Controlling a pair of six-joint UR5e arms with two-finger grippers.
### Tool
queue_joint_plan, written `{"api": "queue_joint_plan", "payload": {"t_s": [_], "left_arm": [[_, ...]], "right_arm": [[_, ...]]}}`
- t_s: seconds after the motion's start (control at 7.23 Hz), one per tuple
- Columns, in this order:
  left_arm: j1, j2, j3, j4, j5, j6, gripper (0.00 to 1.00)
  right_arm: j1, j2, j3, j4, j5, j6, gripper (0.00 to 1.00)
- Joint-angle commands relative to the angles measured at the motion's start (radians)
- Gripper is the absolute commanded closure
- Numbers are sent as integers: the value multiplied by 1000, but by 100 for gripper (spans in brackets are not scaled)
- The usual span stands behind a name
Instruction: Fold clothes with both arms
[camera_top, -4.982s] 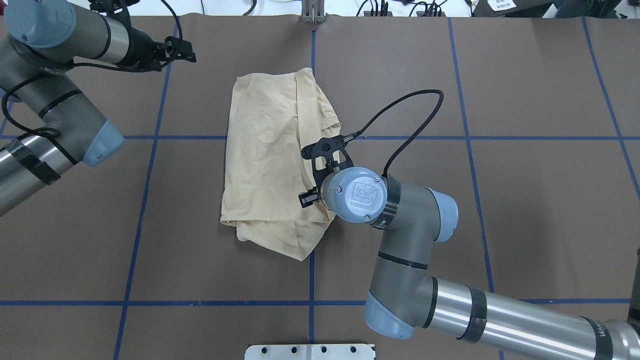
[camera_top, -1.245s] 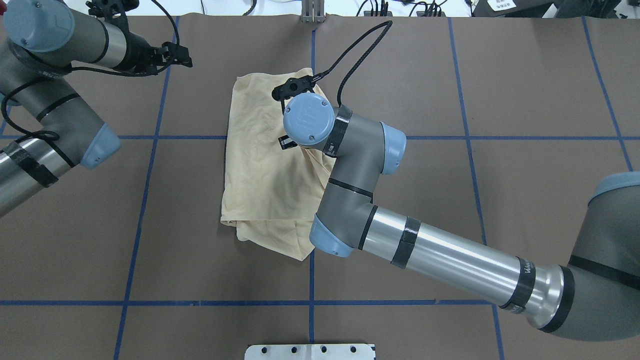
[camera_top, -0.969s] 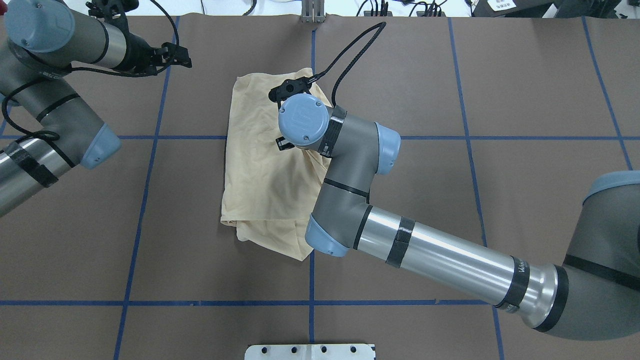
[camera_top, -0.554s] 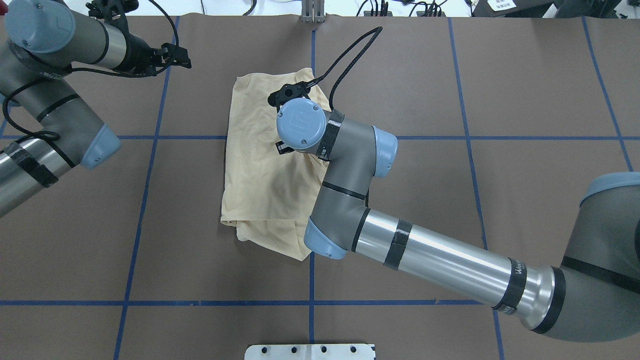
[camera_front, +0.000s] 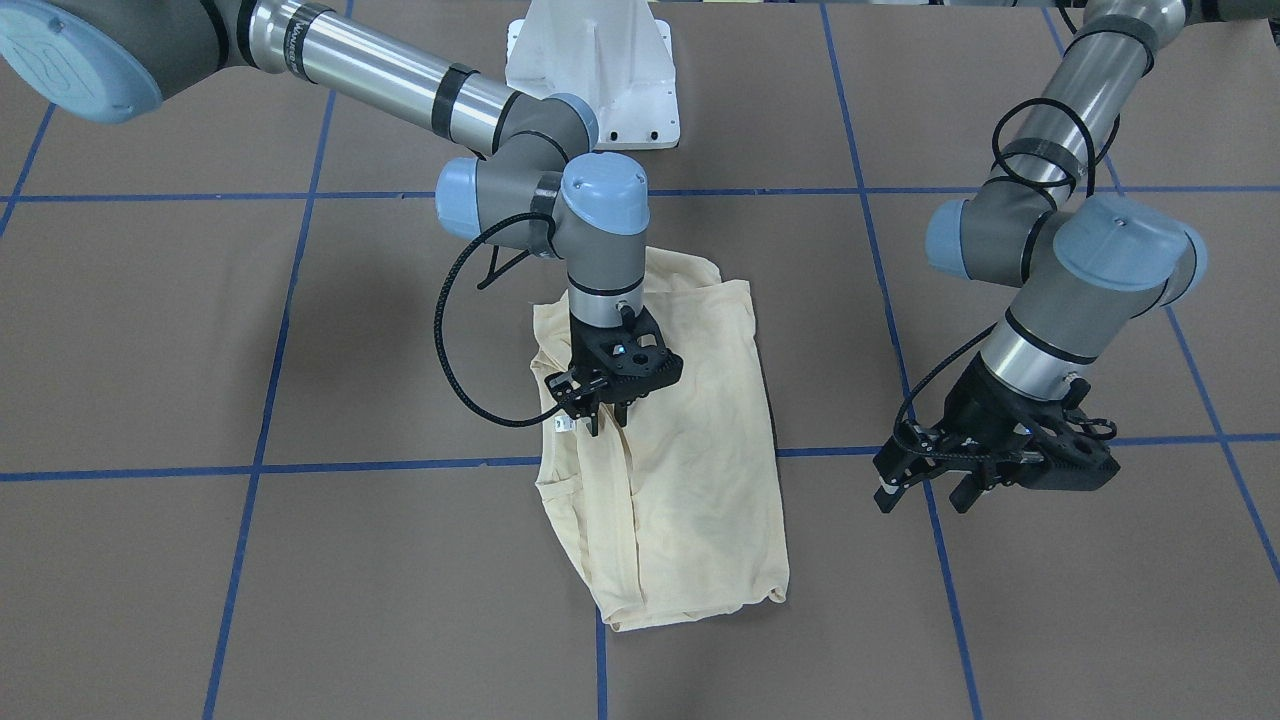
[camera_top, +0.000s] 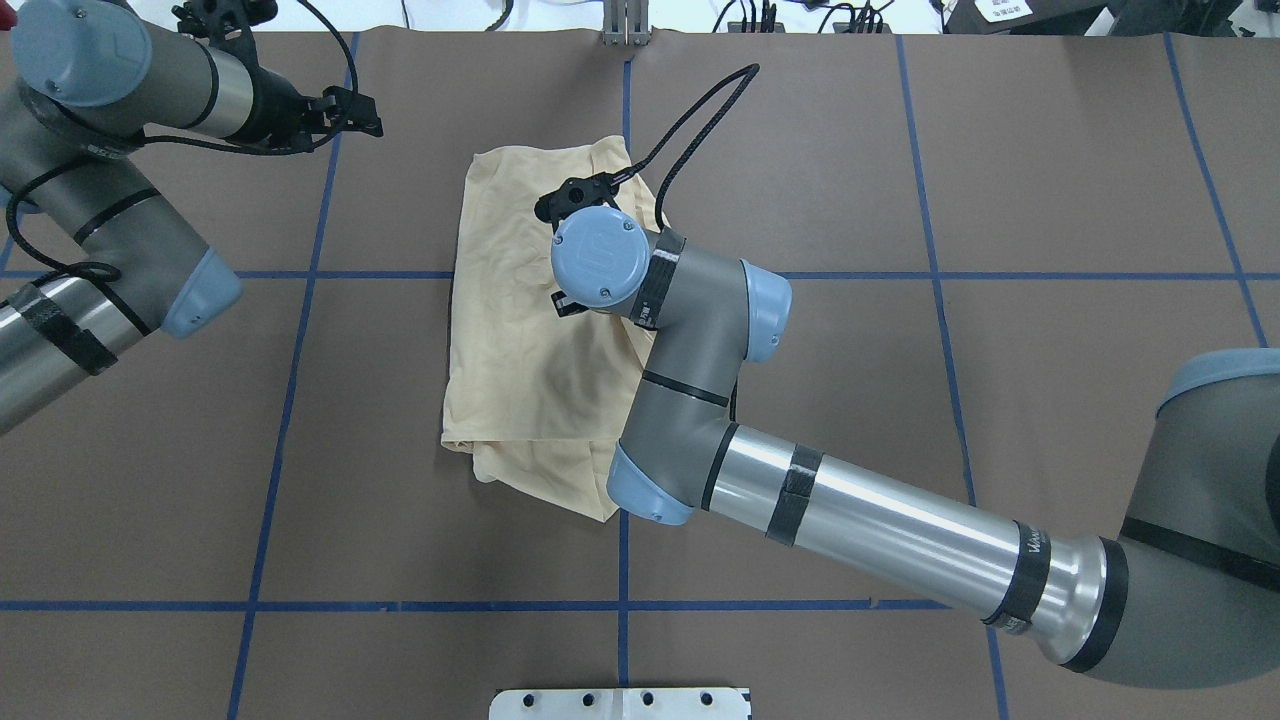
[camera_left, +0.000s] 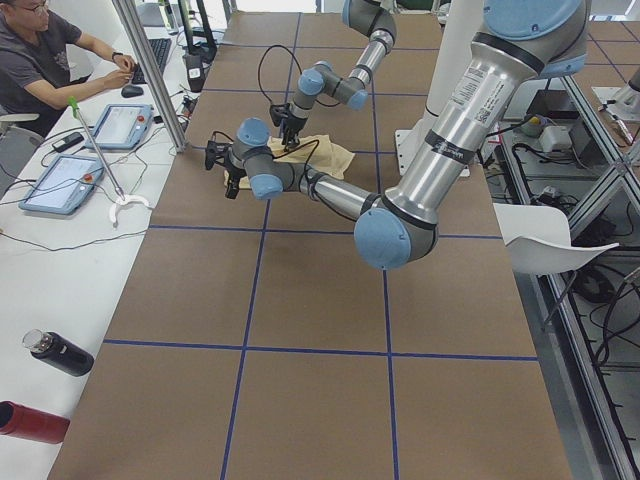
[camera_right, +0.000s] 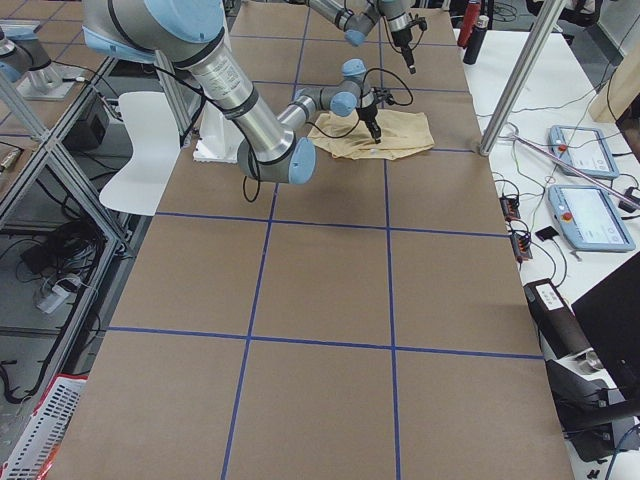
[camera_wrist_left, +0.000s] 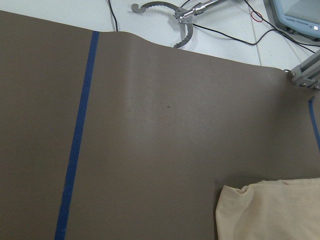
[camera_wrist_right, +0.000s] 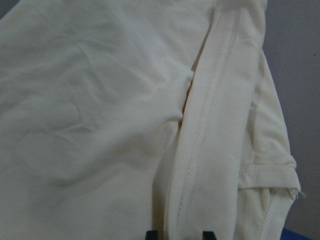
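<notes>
The clothes are one cream shirt (camera_front: 690, 490), folded into a rough rectangle near the middle of the table (camera_top: 520, 350). My right gripper (camera_front: 604, 418) points down at a tilt over the shirt's far part, at the edge on the robot's right. In the right wrist view its two fingertips (camera_wrist_right: 150, 233) stand a little apart, open, with a stitched hem band (camera_wrist_right: 210, 125) running between them. My left gripper (camera_front: 925, 495) hangs open and holds nothing, well clear of the shirt on its other side (camera_top: 365, 108). The left wrist view shows only a corner of the shirt (camera_wrist_left: 270, 210).
Blue tape lines (camera_top: 290, 380) grid the brown table. The white pedestal (camera_front: 590, 60) stands at the robot's side. A person (camera_left: 45, 55) sits at a side bench with tablets (camera_left: 120, 125) and bottles (camera_left: 58, 352). A metal tool (camera_wrist_left: 167, 10) lies beyond the far table edge.
The right arm has swung from the shirt's near right edge to its far part, then crept slightly left and nearer over the last second. The left arm and shirt have stayed still.
</notes>
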Motion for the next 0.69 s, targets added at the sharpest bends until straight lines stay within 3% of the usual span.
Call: {"api": "queue_joint_plan", "payload": {"t_s": [0.0,0.55], "left_arm": [[0,-1,0,0,0,1,0],[0,-1,0,0,0,-1,0]], "right_arm": [[0,0,-1,2,-3,0,100],[3,0,11,2,-2,15,100]]}}
